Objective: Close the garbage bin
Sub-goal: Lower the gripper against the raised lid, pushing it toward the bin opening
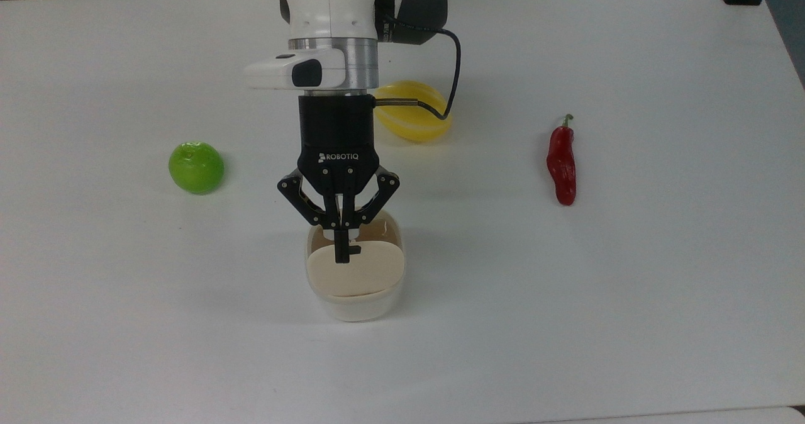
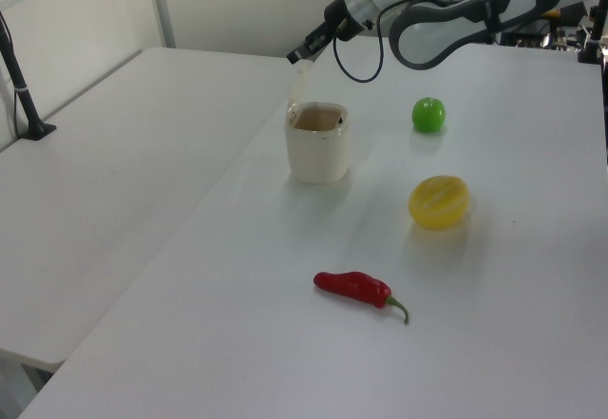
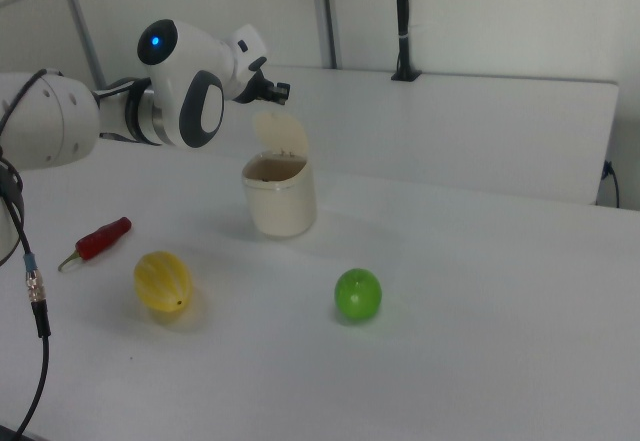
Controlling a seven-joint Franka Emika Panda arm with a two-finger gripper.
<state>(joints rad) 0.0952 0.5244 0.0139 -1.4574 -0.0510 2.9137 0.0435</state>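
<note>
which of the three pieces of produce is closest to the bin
The yellow melon; it sits closer to the bin than the green apple or red chili.

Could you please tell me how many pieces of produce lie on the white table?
3: a round green apple at the top view's left, a yellow ribbed melon behind the arm, a red chili pepper at right.

Your Panda arm enters from the top view's upper centre, its white wrist and black gripper pointing straight down the frame, fingers pressed together into one narrow tip. In the left view, the gripper angles down-left from the upper right.
</note>
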